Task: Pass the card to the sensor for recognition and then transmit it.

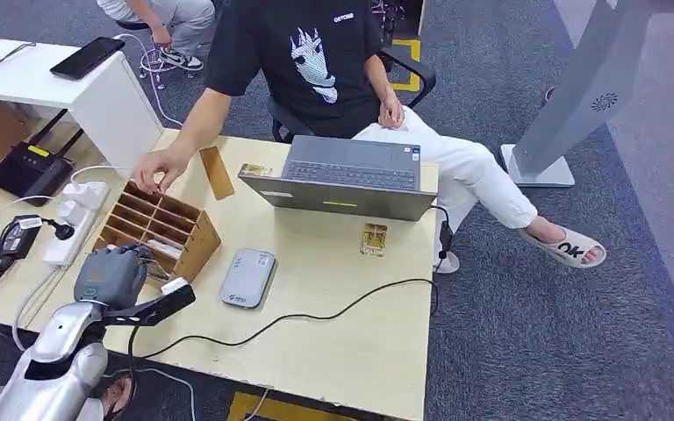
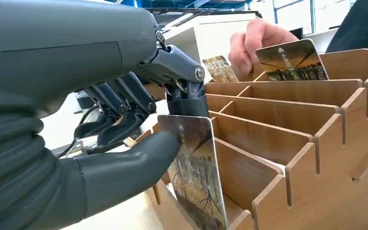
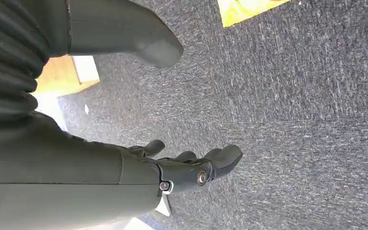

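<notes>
My left hand [image 1: 112,274] is at the near end of the wooden card rack [image 1: 195,235] on the table. In the left wrist view its thumb and a finger pinch a picture card [image 2: 196,177] that stands in the rack's [image 2: 287,143] nearest slot. A grey card sensor [image 1: 247,277] lies flat on the table just right of the rack. My right hand [image 3: 191,167] hangs over grey carpet, fingers apart, holding nothing. A person's hand [image 1: 160,167] holds another card [image 2: 292,60] at the rack's far end.
A person sits behind the table at an open laptop [image 1: 344,180]. A small gold-coloured item [image 1: 373,239] lies near the laptop. A black cable [image 1: 316,309] runs across the table. A power strip [image 1: 75,219] with plugs lies left of the rack. A brown card [image 1: 216,172] stands beside the person's hand.
</notes>
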Tool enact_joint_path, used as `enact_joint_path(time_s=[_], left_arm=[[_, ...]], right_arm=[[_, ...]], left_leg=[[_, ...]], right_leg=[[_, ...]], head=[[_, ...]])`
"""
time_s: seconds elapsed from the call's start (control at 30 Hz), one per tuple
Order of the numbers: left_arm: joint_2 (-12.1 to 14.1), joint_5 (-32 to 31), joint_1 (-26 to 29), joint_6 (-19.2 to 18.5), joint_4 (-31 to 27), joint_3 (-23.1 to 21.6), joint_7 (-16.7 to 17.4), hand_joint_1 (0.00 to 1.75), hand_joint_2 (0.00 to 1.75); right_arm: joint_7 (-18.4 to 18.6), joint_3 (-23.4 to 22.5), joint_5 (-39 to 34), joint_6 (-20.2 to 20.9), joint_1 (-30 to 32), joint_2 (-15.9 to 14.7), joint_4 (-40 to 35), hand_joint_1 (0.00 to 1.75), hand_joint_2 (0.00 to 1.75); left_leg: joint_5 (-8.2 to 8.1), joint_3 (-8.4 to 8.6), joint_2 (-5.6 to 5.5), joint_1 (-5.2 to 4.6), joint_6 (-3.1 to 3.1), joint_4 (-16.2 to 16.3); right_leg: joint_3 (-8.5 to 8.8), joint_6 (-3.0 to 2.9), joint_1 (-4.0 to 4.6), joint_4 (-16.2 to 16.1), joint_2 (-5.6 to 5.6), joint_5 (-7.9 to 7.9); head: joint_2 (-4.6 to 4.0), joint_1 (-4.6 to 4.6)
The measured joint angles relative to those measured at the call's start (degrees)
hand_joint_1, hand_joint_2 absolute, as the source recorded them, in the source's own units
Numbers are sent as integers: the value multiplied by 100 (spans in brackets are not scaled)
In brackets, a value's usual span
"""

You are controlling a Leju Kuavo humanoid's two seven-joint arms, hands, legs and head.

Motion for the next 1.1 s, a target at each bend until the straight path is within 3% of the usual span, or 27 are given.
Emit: enact_joint_path(time_s=[0.23, 0.4, 0.67, 0.9, 1.1], left_arm=[[-22, -2, 0, 142, 0, 28, -55, 175, 175], [-26, 491, -109, 435, -373, 262, -279, 175, 175], [22, 894, -931, 507, -1073, 686, -341, 175, 175], [92, 990, -1908, 540, -1086, 843, -264, 175, 175], [103, 905, -2334, 632, -1019, 859, -168, 175, 175]], right_arm=[[0, -13, 48, 5, -1, 0, 0, 0, 175], [-2, -44, 109, 5, 0, 0, 0, 0, 175], [-28, -46, 232, 5, -2, 0, -2, 0, 175], [-35, -46, 431, 7, -29, -4, -7, 0, 175], [-24, -46, 494, 7, -44, -9, -7, 0, 175]], left_leg=[[0, 0, 0, 0, 0, 0], [1, -2, -1, 2, 0, 3], [6, -1, -3, 3, -1, 3], [12, -1, -5, 3, -4, 3], [13, -2, -5, 3, -4, 4]], right_leg=[[0, 0, 0, 0, 0, 0], [-3, -1, 1, 0, -2, 1], [-1, -1, 3, 2, -3, 4], [0, -3, 4, 2, -5, 9], [-1, -2, 4, 1, -5, 9]], head=[[-2, 0], [-2, 0], [-2, 0], [-2, 0], [-2, 0]])
